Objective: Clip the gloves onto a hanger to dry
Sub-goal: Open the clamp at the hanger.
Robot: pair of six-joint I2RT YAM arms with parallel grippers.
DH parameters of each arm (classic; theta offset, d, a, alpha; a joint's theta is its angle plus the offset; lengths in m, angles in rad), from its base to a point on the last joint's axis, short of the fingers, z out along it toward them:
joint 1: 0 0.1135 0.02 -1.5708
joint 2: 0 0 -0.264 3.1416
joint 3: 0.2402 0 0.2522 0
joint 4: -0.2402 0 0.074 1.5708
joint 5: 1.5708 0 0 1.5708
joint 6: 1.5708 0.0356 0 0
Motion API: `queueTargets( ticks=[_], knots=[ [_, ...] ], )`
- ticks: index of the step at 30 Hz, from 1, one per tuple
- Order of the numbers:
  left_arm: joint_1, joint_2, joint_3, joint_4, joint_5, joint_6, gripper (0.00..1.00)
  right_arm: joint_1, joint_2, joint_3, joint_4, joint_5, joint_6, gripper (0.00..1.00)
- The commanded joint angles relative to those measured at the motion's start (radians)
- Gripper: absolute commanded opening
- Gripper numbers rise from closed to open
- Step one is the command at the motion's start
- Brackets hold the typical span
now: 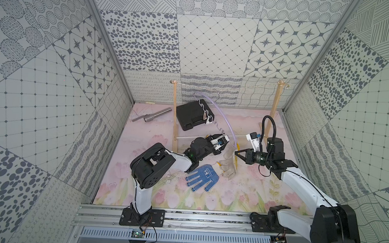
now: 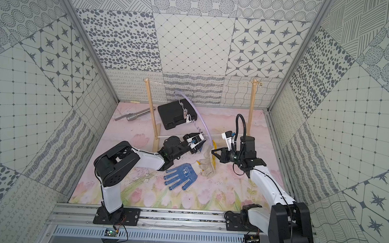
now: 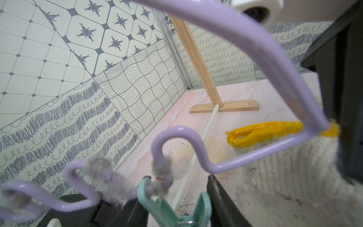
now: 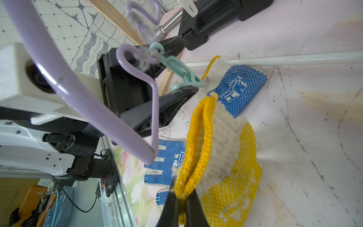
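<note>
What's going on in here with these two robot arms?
The right gripper, jaws shut, holds the yellow-dotted glove up by its yellow cuff beside the lilac hanger. The left gripper has its jaws closing on a mint-green peg hanging from that hanger. The cuff does not look clipped yet. A blue-dotted glove lies on the table.

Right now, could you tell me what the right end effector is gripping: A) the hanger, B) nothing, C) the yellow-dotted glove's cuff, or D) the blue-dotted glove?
C: the right end effector is pinched shut on the yellow cuff of the yellow-dotted glove.
</note>
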Motion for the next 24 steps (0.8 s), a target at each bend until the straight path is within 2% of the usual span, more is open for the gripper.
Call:
queueTargets(
  ticks=[1, 7, 13, 19, 24],
  knots=[
    [-0.006, -0.001, 0.014, 0.044, -0.017, -0.009, 0.41, -0.002, -0.018, -0.008, 0.035, -0.016, -0.016, 0.00],
    [-0.006, -0.008, 0.004, 0.051, -0.019, -0.032, 0.30, -0.001, -0.023, -0.010, 0.030, -0.018, -0.022, 0.00],
    [-0.004, -0.060, -0.021, 0.061, -0.009, -0.189, 0.22, 0.002, -0.013, -0.026, 0.039, -0.053, -0.039, 0.00],
    [0.021, -0.160, -0.023, -0.094, 0.099, -0.340, 0.13, 0.021, -0.014, -0.024, 0.055, -0.121, -0.069, 0.00],
    [0.063, -0.232, -0.027, -0.190, 0.260, -0.413, 0.09, 0.031, 0.033, 0.009, 0.009, -0.155, -0.120, 0.00]
  ],
)
